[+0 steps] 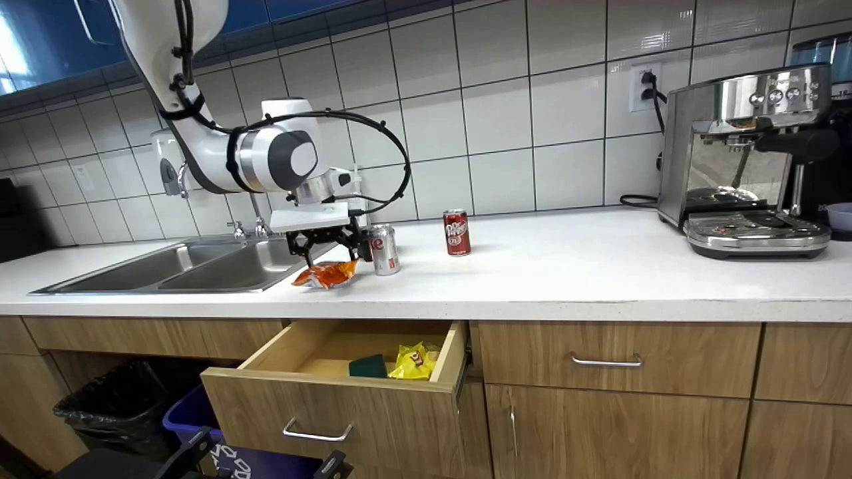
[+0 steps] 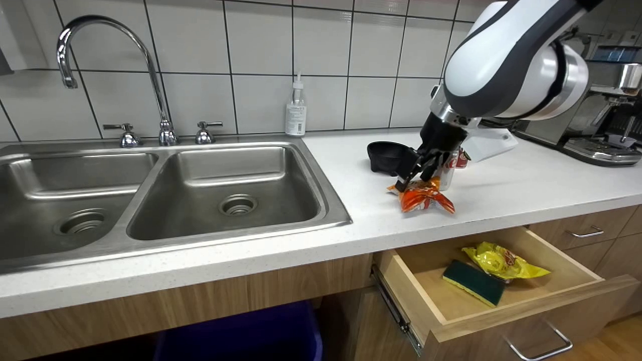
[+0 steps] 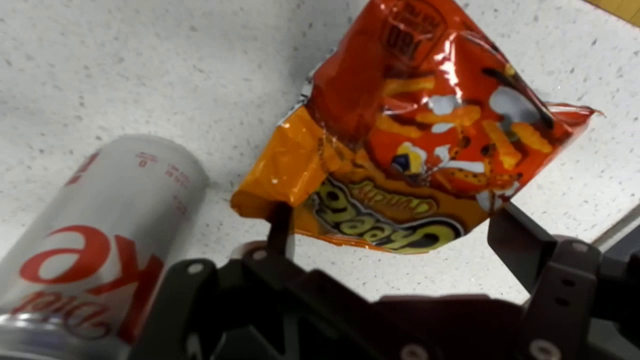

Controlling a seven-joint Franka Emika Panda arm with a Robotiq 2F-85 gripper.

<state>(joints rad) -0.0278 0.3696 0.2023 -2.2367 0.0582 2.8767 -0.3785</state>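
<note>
“Orange and red plastic: a crumpled Cheetos bag (image 3: 425,125) lies on the white bench (image 1: 566,286), between the sink (image 2: 336,213) and an upright silver Diet Coke can (image 3: 110,215).”

“Does the gripper (image 3: 392,215) have hold of it?”

“Not that I can see. In the wrist view its two fingers (image 3: 520,245) stand wide apart, with the bag's orange end between them and no sign of a squeeze. Whether either one touches the bag, I cannot tell.”

“Which step would you call this?”

“Lining up a grasp, I judge. The next move seems to call for bringing the fingers together on the bag, gently, without nudging the can just beside it.”

“Anything lower down?”

“Yes: below the bench, a pulled-out wooden drawer (image 2: 471,346) holds a yellow packet (image 2: 506,263) and a dark green sponge (image 2: 474,282).”
</note>
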